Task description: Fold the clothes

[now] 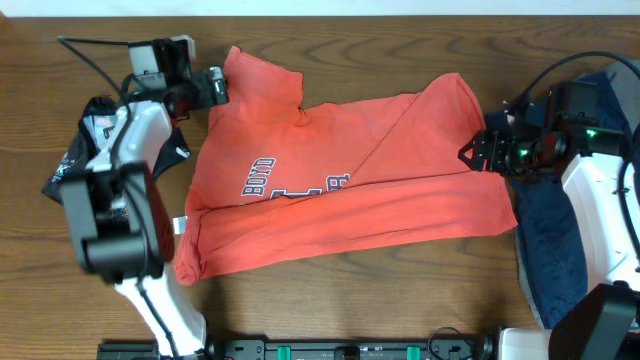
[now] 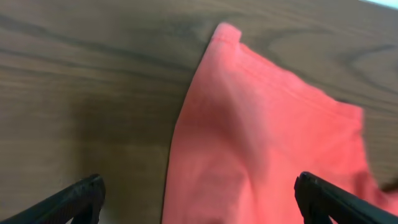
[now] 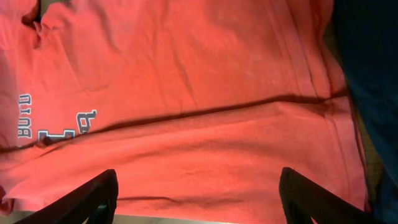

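A coral-red T-shirt (image 1: 340, 200) lies spread across the middle of the wooden worktop (image 1: 330, 310), with bare wood along the near edge and along most of the far edge. The left gripper (image 1: 215, 88) hangs near the far-left corner, just over the shirt's far-left tip. In its wrist view the fingers (image 2: 81, 199) stand wide apart, gripping nothing, with the shirt's corner and open wood below them. The right gripper (image 1: 475, 152) sits at the shirt's right side. Its fingers (image 3: 99, 196) are likewise spread, well above the red cloth, and hold nothing.

Room is tight at both ends. A black printed garment (image 1: 70, 165) lies under the left arm by the left edge, and a navy blue garment (image 1: 550, 240) is heaped by the right edge, touching the shirt's right hem.

The shirt is partly folded: a long band lies doubled along its near side, and a diagonal crease crosses its right half. Dark "BOYD" lettering (image 1: 258, 178) runs sideways on its left half, beside larger print partly covered by the band. The fabric is lightly rumpled.
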Controlling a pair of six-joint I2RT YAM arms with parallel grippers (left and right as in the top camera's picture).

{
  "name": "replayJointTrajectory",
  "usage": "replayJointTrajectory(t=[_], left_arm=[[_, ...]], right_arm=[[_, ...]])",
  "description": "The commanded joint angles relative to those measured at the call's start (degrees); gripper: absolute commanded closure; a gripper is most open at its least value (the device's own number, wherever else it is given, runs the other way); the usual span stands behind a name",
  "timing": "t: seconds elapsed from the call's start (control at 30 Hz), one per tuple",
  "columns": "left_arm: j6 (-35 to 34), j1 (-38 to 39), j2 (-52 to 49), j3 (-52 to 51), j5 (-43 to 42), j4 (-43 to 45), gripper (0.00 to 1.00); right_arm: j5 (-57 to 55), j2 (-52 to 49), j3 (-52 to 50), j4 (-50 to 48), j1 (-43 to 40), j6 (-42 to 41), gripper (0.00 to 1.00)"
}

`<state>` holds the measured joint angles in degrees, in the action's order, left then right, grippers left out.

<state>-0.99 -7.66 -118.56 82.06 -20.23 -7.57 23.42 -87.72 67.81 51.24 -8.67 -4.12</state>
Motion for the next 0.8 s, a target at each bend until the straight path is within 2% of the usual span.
replayJointTrajectory(t=[0.0, 0.13, 0.4, 0.5, 0.63, 0.77], left_arm=[[1.2, 0.3, -5.0, 2.7, -3.1, 2.8, 0.02], [1.1, 0.7, -8.5, 2.7, -3.4, 5.4, 0.02], [1.2, 4.1, -10.8, 2.7, -3.3, 3.9, 0.16], [1.2, 4.9, -10.9, 2.7, -3.1, 3.4, 0.32], [1.2, 4.7, -10.9, 2.7, -3.1, 3.5, 0.74], [-1.3, 4.3, -10.6, 2.7, -3.1, 2.7, 0.81]], right_arm=[[0.6, 0.2, 0.4, 0.2, 0.9, 1.0, 0.2], [0.6, 0.2, 0.4, 0.0, 0.9, 1.0, 0.21], [0.6, 0.2, 0.4, -1.2, 0.9, 1.0, 0.21], [0.6, 0.2, 0.4, -1.1, 0.9, 1.0, 0.24], [0.6, 0.2, 0.4, -1.1, 0.9, 1.0, 0.3], [-0.9, 0.1, 0.4, -1.0, 0.9, 0.8, 0.35]])
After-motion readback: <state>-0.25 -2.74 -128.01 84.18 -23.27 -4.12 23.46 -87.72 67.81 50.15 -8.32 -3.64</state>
